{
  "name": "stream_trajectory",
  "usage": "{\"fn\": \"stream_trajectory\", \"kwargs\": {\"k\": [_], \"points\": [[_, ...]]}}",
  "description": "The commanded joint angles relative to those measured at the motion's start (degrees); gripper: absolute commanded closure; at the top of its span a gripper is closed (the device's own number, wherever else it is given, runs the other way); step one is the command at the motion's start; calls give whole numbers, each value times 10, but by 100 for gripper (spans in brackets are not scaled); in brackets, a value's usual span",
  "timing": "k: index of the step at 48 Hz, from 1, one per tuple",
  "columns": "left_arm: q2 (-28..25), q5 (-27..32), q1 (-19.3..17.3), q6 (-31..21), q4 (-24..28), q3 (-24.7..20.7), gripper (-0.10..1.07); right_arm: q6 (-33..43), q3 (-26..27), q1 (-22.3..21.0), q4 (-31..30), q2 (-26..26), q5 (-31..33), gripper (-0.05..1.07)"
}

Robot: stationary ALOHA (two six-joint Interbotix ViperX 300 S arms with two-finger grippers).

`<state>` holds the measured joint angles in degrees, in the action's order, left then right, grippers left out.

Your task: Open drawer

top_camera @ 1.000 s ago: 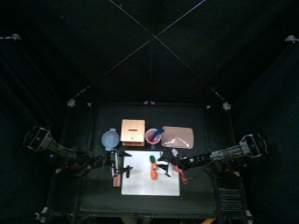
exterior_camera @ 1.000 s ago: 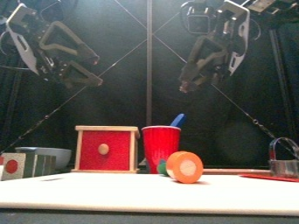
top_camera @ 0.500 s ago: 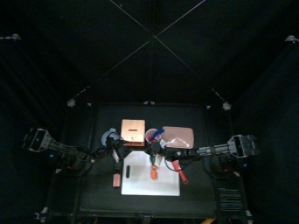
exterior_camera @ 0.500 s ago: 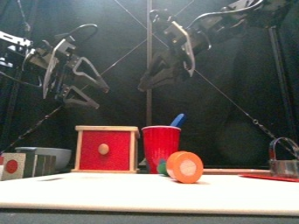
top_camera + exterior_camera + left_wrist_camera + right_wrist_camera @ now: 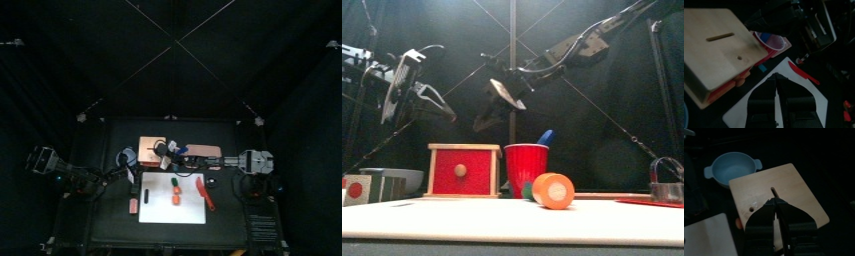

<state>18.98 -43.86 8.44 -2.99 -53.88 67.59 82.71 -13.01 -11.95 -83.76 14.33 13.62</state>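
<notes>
Approach step | right gripper (image 5: 775, 203) above drawer (image 5: 464, 170), jaws closed, empty | left gripper (image 5: 777, 80) beside drawer, jaws nearly closed, empty | next: reach front knob (image 5: 460, 170)

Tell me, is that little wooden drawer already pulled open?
No: in the front view the drawer has its red front with the round knob sitting flush inside the wooden frame, and neither gripper touches it.

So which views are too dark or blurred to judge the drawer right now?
Top view: mostly dark, the drawer tiny. Front view: well lit, drawer sharp, right gripper smeared. Left wrist view: dim and soft, left gripper a dark shape. Right wrist view: dim, box top readable.
</notes>
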Motion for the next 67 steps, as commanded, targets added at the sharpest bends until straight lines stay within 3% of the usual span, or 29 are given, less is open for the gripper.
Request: {"fn": "stream_trajectory", "kwargs": {"k": [1,11,20,31,38,49,60,67], "points": [[-1,-3,-11,-34,10,4,60,-1,37,-13,-8,13,-1,91],[-10,-4,-33,-119,70,19,60,-1,80,-20,-22,62,-5,91],[-49,-5,-51,-180,143,11,60,0,86,-21,-20,78,-40,92],[-114,-5,-59,-225,164,-7,59,0,70,-21,-7,91,-49,92],[-134,-4,-63,-228,163,-18,56,0,56,-21,3,94,-49,92],[-142,6,-76,-230,158,-28,35,0,48,-18,10,91,-49,92],[-149,14,-80,-232,92,-44,11,0,51,-17,12,91,-49,92],[-159,33,-81,-230,54,-54,8,0,52,-17,14,91,-49,92]]}}
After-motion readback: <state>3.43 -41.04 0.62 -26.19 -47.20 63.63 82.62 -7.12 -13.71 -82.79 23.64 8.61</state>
